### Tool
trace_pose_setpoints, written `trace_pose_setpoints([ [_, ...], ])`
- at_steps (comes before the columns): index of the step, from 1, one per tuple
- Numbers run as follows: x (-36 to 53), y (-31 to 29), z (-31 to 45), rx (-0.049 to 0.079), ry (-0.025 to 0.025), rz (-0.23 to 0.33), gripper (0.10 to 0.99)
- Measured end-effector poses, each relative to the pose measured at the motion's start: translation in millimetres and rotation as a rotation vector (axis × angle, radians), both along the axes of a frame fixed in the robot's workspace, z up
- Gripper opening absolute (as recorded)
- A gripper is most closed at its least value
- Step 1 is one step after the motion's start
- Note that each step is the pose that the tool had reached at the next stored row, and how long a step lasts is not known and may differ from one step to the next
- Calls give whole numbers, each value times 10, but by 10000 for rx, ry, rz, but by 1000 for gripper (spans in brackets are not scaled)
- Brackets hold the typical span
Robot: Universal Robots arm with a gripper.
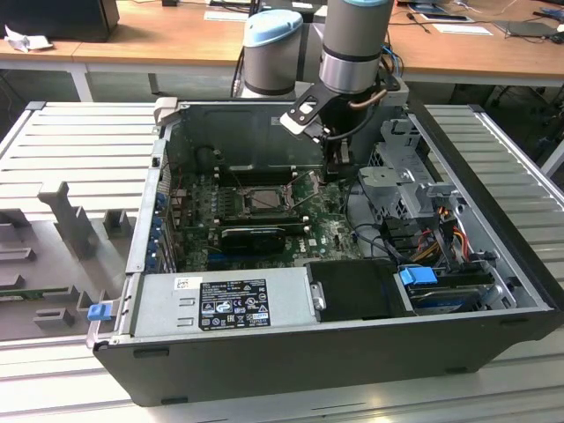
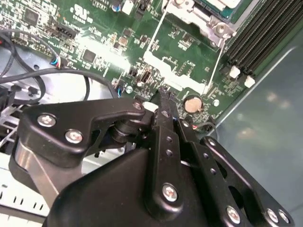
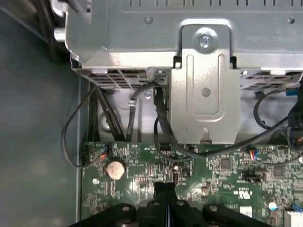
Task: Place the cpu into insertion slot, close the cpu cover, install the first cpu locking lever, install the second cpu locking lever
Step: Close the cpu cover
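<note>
1. The gripper [image 2: 163, 97] was nearest us in both wrist views. Its fingers were drawn together with no gap and nothing between them, the tips low over the motherboard [image 2: 94, 28]. We could not tell whether they touched it.
2. Just beside the tips sat a coin cell [image 2: 191, 104] and some small connectors. We judged that a low or skewed move could scrape them.
3. Dark cables [image 3: 163, 127] ran from the metal drive cage [image 3: 203, 80] onto the board near the fingers, and we thought the linkage could snag them.
4. Farther on, a thin wire lever [image 2: 215, 61] stood out from the insertion slot [image 2: 199, 14]. Closed tips pushing a springy wire could slip off it, we judged, and strike the socket.
5. The slot was cut off at the picture's edge in the second wrist view. A pale strip there looked like the cpu [image 2: 222, 3] seated in it, but we were not sure, and we could not make out whether the cpu cover lay shut.
6. In the exterior view the slot lay near the gripper, toward the exterior view's left, too small to settle either doubt.
</note>
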State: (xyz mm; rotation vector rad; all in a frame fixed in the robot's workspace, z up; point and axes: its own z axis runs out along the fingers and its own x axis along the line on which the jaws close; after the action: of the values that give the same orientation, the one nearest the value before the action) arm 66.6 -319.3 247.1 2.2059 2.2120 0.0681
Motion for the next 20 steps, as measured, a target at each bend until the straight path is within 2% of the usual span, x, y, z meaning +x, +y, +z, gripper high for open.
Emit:
trace_pose_setpoints([
  [2,0,0,-17,-1,30,0,106],
  [3,0,0,-17,-2,69,0,106],
  [5,0,0,-18,2,274,-1,106],
  [6,0,0,-18,1,410,0,106],
  [7,1,0,-17,1,485,1,106],
  [8,0,0,-17,1,519,1,106],
  [20,-78,0,-17,2,521,0,106],
])
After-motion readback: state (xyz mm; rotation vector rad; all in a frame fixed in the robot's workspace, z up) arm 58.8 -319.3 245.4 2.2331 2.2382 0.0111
